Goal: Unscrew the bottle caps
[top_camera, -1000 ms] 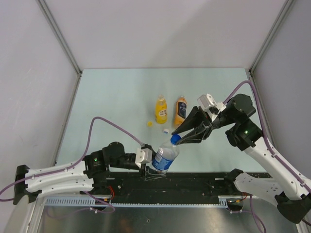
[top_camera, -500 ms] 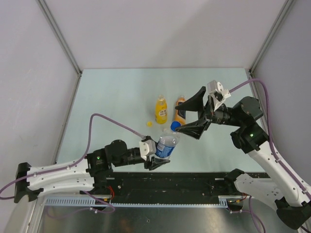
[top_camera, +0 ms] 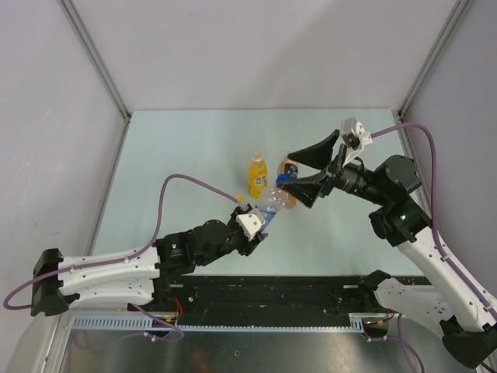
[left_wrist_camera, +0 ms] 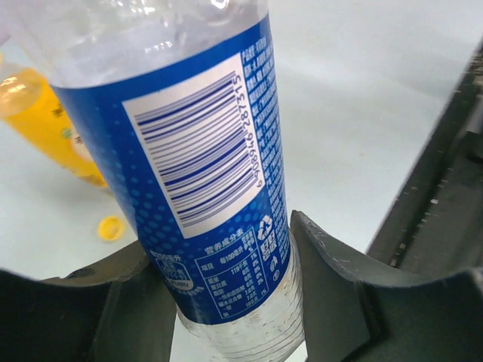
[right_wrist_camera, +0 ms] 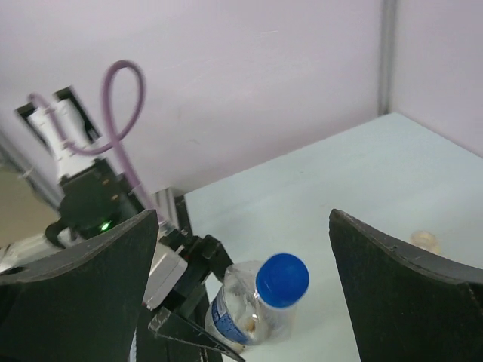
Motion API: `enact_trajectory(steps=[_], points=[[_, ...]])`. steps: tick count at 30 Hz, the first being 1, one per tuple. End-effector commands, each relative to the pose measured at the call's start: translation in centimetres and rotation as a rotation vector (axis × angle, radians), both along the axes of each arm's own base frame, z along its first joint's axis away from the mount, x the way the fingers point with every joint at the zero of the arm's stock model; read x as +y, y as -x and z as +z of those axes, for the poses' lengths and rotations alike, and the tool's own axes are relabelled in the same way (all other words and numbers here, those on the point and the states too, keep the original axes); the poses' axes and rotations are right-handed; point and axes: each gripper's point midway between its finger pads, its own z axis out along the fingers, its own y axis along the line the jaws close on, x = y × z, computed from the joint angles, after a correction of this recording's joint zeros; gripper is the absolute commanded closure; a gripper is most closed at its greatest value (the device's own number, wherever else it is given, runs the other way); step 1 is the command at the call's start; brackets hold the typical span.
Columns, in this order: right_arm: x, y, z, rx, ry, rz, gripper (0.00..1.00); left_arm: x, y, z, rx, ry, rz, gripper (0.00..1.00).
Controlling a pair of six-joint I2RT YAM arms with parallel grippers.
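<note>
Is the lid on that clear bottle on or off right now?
On. The blue cap sits on the neck of the clear bottle; how tightly it is screwed cannot be told.

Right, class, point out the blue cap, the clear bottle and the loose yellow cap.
blue cap (right_wrist_camera: 282, 280), right wrist view, middle of its top.
clear bottle (left_wrist_camera: 200, 162), left wrist view, barcode on its label.
yellow cap (left_wrist_camera: 111, 228), left wrist view, centre of the cap.

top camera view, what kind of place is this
Probably a robot lab test cell: two arms bolted at the edge of a pale table, plain panel walls around it, three small drink bottles as props.
</note>
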Motion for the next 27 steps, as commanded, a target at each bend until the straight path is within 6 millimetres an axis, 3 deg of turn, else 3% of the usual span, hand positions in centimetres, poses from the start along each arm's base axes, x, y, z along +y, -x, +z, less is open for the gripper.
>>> enact_trajectory(steps=[1,6,16,23,27], points=[[-2.0,-4.1,0.4,0.114,-0.067,-0.266,0.01,2.0,-3.4,2.1,-0.049,-0.011,0.248,1.00],[-2.2,-6.4,-0.7,0.214,-0.068,-0.365,0.01,3.4,-4.7,0.8,-0.064,-0.112,0.381,1.00],[-0.3,-9.6,-6.0,0.469,0.047,-0.428,0.07,5.4,-6.2,-0.2,-0.186,-0.322,0.609,1.00],[0.7,-9.5,-7.6,0.541,0.080,-0.383,0.33,5.2,-6.4,-0.5,-0.200,-0.354,0.624,1.00],[1.2,-9.4,-8.3,0.572,0.093,-0.357,0.43,5.0,-6.4,-0.6,-0.202,-0.361,0.623,1.00]])
